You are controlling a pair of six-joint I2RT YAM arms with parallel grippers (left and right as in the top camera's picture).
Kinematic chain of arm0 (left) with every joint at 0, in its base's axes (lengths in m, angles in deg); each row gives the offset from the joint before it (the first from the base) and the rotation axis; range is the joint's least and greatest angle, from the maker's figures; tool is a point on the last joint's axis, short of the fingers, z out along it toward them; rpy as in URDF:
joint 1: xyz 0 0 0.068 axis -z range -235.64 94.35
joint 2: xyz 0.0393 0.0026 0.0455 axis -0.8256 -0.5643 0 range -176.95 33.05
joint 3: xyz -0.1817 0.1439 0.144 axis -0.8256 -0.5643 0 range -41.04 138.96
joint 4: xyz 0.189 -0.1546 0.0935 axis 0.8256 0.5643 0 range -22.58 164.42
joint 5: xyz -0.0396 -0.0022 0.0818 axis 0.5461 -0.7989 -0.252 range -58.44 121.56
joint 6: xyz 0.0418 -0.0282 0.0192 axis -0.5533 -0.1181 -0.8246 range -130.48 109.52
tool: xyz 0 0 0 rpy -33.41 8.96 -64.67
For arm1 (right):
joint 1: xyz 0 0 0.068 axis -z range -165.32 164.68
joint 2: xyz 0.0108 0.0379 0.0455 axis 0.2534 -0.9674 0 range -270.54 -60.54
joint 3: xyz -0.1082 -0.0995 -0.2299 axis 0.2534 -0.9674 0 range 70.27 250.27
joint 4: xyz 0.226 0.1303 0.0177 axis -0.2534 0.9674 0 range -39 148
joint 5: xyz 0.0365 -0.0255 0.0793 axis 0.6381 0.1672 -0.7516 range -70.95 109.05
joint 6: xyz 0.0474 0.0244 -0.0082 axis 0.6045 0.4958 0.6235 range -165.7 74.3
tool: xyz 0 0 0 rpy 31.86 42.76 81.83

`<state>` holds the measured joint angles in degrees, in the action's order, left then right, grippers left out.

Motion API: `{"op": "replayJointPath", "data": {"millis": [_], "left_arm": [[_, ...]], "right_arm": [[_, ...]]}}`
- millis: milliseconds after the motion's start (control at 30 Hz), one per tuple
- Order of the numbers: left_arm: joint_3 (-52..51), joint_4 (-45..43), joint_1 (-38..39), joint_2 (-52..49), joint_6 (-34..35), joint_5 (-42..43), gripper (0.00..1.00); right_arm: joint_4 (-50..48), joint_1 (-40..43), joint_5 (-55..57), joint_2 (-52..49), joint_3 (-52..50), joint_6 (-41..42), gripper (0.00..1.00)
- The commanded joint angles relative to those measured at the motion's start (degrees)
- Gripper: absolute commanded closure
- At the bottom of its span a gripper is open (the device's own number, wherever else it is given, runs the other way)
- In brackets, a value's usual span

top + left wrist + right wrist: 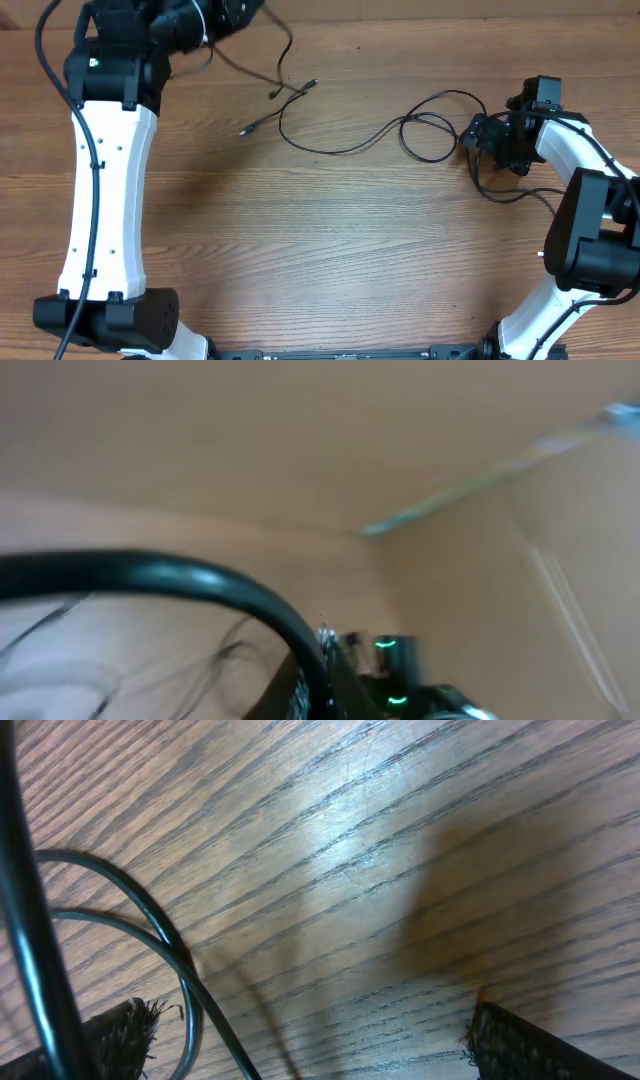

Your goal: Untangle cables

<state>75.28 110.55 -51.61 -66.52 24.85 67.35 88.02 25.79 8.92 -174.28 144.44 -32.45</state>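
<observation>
Thin black cables (340, 148) trail across the far half of the table. Two plug ends (312, 84) (245, 130) hang or lie left of centre. From there, strands rise toward my left gripper (215, 22) at the top edge, which is shut with the cables leading into it. The left wrist view is blurred and shows them only as faint strands (225, 655). On the right, the cables form loops (428, 135) that end at my right gripper (472, 135). In the right wrist view it stands open (310, 1050), fingers (115, 1035) wide apart, with two cable strands (150, 920) crossing by the left finger.
The wooden table (330, 250) fills the overhead view. My left arm (105, 170) runs along its left side and my right arm (590, 220) stands at the right edge. A thick black arm cable (200, 580) arcs across the left wrist view.
</observation>
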Motion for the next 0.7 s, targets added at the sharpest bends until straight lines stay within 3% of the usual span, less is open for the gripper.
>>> {"op": "replayJointPath", "data": {"millis": [0,167,300,433,533,667], "left_arm": [[4.72,6.82,0.11,3.61,-6.36,-17.07,0.96],[10.6,13.79,0.0,6.19,-12.17,-20.48,0.96],[13.38,18.75,0.11,9.31,-19.78,-15.65,0.96],[13.38,26.16,0.13,11.45,-20.11,-16.63,0.96],[13.31,30.88,0.13,11.56,-18.12,-15.93,0.96],[13.07,37.7,0.07,11.06,-4.35,-19.96,0.96]], "right_arm": [[0.39,-0.57,-2.23,-1.16,-1.42,0.28,0.0],[0.37,-0.57,-2.21,-1.16,-1.42,0.28,0.0],[0.37,-0.55,-2.19,-1.16,-1.42,0.26,0.0],[0.37,-0.55,-2.16,-1.16,-1.42,0.26,0.0],[0.35,-0.55,-2.19,-1.16,-1.42,0.26,0.0],[0.37,-0.55,-2.19,-1.16,-1.42,0.26,0.0]]}}
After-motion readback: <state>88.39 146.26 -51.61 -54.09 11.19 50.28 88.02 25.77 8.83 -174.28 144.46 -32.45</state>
